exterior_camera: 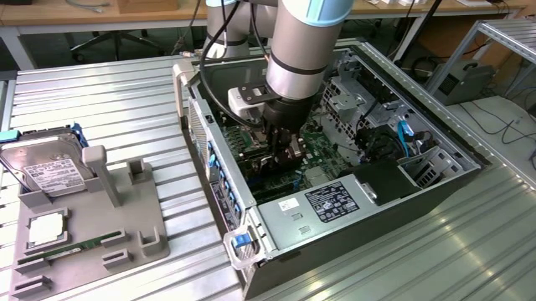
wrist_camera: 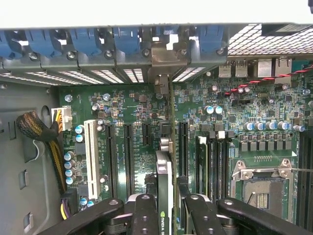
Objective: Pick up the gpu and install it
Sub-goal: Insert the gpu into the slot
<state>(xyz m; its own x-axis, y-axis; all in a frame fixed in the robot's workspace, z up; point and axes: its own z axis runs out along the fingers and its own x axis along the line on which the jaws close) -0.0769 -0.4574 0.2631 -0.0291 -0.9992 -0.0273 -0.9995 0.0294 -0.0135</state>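
One arm reaches down into the open computer case, which lies on its side on the ribbed metal tabletop, and its claw sits low over the green motherboard. The claw is closed on the gpu: in the wrist view the thin dark card stands on edge between the two black fingers, which press on its flat faces from either side, and a small green logo shows on the card's near end just between them. From there the card runs straight away from the claw across the motherboard toward the case's rear wall, where its silver metal end bracket sits among the blue slot clips. The card lines up with the gap between two long black expansion slots, with a white slot further off to one side and the empty processor socket to the other; whether its lower edge is seated in a slot cannot be told. In the exterior view the gpu is mostly hidden behind the claw and wrist. Outside the case, toward the exterior view's left, a grey parts holder on the tabletop carries the silver hard drive with its white label, a narrow green memory stick and a square processor, all well apart from the claw.
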